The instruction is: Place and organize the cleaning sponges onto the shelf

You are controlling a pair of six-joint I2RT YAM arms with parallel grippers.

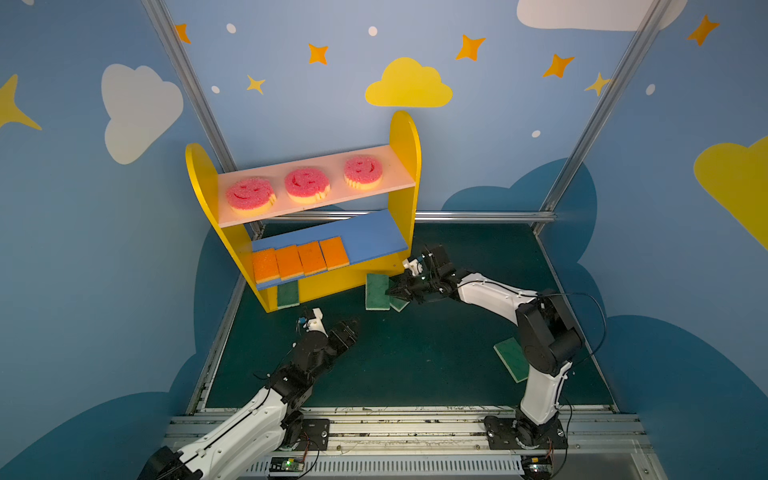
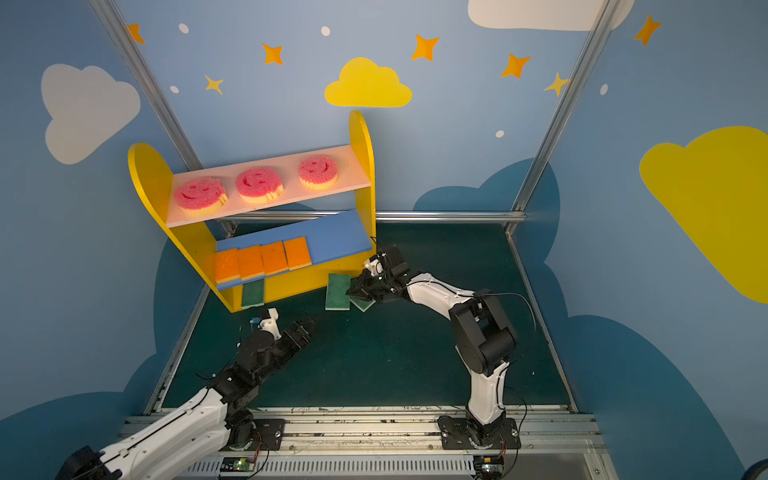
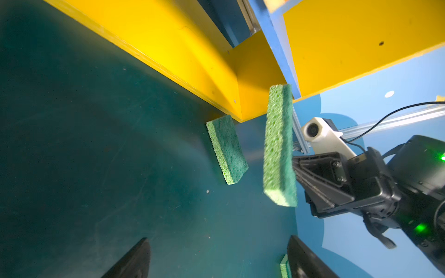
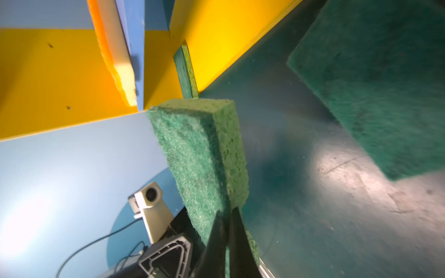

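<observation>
Room: blue cloud-and-star walls (image 1: pixel 83 257) round dark green counter (image 1: pixel 415 365). Yellow-sided shelf (image 1: pixel 405 174) at back-left corner: 3 round pink smiley sponges (image 1: pixel 306 185) on pink top board, 4 orange rectangular sponges (image 1: pixel 311 257) on blue board. R gripper (image 1: pixel 390 291) clamped on upright green rectangular sponge (image 1: pixel 376 291) by shelf's right end. L gripper (image 3: pixel 218 243) open, empty.

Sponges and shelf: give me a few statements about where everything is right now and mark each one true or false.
1. Three pink smiley sponges sit on the pink upper board. True.
2. The orange sponges share that pink board. False: all four lie side by side on the blue lower board.
3. The right end effector is shut on a green sponge. True.
4. The left end effector is carrying a sponge. False: it is open, with nothing between its fingers.
</observation>
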